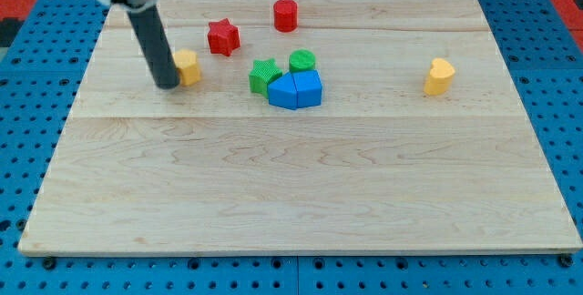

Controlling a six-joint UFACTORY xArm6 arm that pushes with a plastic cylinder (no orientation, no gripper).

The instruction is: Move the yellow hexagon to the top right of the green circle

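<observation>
Looking over the desk [301, 195], I see all the blocks crowded into its upper part, and the whole lower half of the wood is open room for sliding. The upper right is nearly as open, with one yellow block [438, 76] sitting alone there, well apart from the others and near the desk's right edge.

My tip [168, 85] rests at the view's left, just beside the yellow hexagon [187, 66], on its left side and touching it or nearly so; I cannot tell which. This rod carries no claw, so nothing is clenched or released. Left of my tip a strip of bare wood runs to the desk's left edge.

The green circle [302, 60] stands right of the hexagon, in a tight cluster. A green star [263, 76] lies just to its lower left, and two blue blocks, the left one [286, 91] and the right one [310, 87], press together just below it. Above the circle the wood is bare up to the red cylinder [286, 15] near the top edge. A red star [223, 36] sits between the hexagon and that cylinder, upper left of the cluster.

Counted: two yellow, two red, two green, two blue, eight blocks in all, and one rod.
</observation>
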